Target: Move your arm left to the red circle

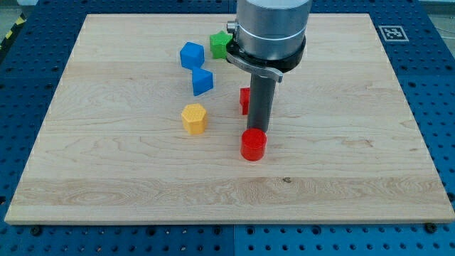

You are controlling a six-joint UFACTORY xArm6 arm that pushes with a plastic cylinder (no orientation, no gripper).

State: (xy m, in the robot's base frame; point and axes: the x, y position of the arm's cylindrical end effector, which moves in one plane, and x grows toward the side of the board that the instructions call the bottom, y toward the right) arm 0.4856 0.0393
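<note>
Landmark: the red circle (253,145), a short red cylinder standing upright on the desk (341,171), a little below the middle of the pale wooden board.

Rod: a dark straight rod (259,103) comes down from the big grey arm housing (271,28) at the view's top and ends just above the red circle.

Tip: my tip (256,131) sits right at the top rear edge of the red circle; from here I cannot tell whether it touches the circle or stands just behind it.

Tool: there are no jaws to be wide or narrow, only the bare rod, and it holds nothing.

Red block: a second red block (244,100) is above the red circle, just beside the rod on the view's left and partly hidden by it; its shape cannot be made out.

Yellow block: a yellow hexagon-like block (194,118) lies to the view's left of the red circle and slightly above it, clearly apart.

Blue blocks: one angular blue block (202,81) is up and left of the red circle, above the yellow one; another blue block (191,55) sits just above that, right against it and seemingly touching.

Green block: a green block (220,44) is far above the red circle, its right side hidden behind the arm housing.

Surround: the board rests on a blue perforated base (426,92), with a black-and-white marker (391,32) at the board's upper right corner.
</note>
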